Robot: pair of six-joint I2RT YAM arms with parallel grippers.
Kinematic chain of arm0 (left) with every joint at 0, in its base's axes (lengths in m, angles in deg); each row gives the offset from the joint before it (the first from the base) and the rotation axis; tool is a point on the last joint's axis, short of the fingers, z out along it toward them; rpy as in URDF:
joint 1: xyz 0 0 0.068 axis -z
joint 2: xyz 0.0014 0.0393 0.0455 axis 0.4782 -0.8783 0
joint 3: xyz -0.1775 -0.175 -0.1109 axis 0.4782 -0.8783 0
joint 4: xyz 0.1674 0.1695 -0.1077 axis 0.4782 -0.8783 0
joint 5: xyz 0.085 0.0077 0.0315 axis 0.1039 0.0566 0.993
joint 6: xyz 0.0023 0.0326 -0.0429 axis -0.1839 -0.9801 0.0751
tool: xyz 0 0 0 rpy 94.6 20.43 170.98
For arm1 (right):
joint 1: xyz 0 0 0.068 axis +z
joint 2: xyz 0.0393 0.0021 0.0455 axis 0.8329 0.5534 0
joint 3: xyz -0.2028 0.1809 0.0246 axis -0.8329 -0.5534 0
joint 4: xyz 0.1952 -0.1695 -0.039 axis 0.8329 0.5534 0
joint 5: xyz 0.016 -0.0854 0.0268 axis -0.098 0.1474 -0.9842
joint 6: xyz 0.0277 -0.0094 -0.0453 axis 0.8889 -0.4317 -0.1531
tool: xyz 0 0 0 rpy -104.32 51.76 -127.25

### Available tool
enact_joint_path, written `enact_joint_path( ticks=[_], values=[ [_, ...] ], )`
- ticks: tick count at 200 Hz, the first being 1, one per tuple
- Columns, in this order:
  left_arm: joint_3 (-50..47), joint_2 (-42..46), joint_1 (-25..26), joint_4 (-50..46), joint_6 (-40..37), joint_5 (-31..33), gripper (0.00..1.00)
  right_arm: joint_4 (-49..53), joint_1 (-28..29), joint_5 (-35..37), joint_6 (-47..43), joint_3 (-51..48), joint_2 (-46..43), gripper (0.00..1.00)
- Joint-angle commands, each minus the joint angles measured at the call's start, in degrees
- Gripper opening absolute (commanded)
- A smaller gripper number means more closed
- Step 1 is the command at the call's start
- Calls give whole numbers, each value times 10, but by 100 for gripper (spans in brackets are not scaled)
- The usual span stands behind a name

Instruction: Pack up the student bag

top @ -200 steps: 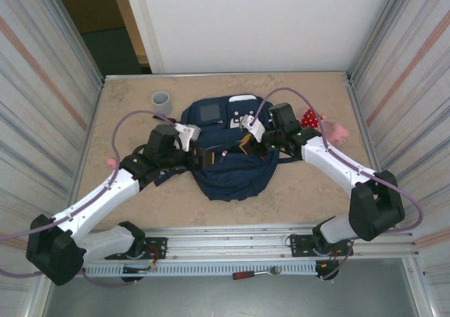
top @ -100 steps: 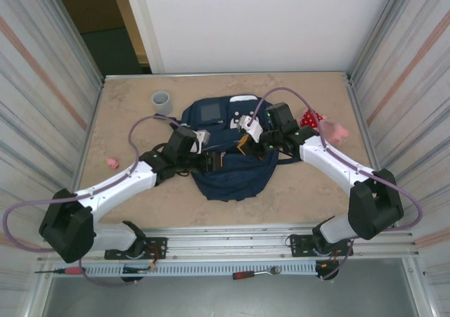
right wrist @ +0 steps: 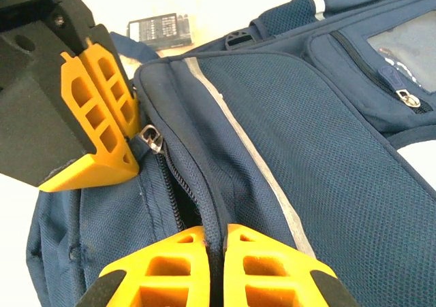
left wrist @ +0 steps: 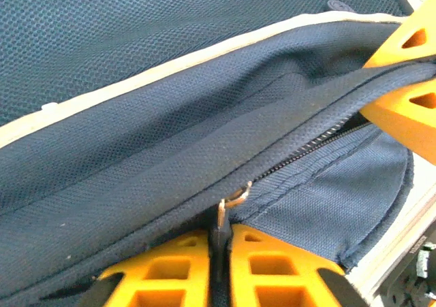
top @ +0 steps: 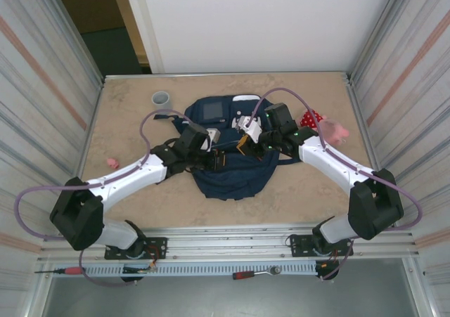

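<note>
Lying where: the student bag [top: 228, 180] is flat on the table [top: 316, 190], about mid-table.
Bag surface: navy mesh fabric, with a thin reflective stripe [right wrist: 238, 126] running alongside the main zip.
Zipper pull [left wrist: 235, 197]: a metal tab on the bag's main zip, with its lower end pinched between orange fingers.
Left gripper [left wrist: 219, 237]: its jaws are closed on the zipper pull, over the bag's left half.
Right gripper [right wrist: 215, 242]: its jaws are clamped on a fold of the bag's fabric beside the zip, over the bag's right half and near the left gripper.
Zip teeth [left wrist: 306, 150]: they show along the seam between the two grippers.
Grey cup [top: 162, 99]: off the bag's far-left corner, apart from it.
Pink item [top: 112, 163]: left of the bag, well apart.
Red spotted thing [top: 311, 116]: at the bag's right side; I cannot tell whether it touches the bag.
</note>
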Motion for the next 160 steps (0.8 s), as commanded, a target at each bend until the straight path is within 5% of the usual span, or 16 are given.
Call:
enact_joint_path(
  ticks=[1, 74, 118, 160],
  values=[
    [14, 4, 0, -20, -25, 64, 1, -8, -3, -47, -3, 12, -29, 0],
    [-99, 129, -68, -50, -56, 96, 0, 33, -63, -28, -19, -9, -54, 0],
    [-91, 133, -74, 24, -128, -26, 0, 10, 5, 17, -16, -5, -34, 47],
    [-75, 121, -73, 34, -148, -73, 0, 4, 42, 30, -15, 35, 25, 52]
  ],
)
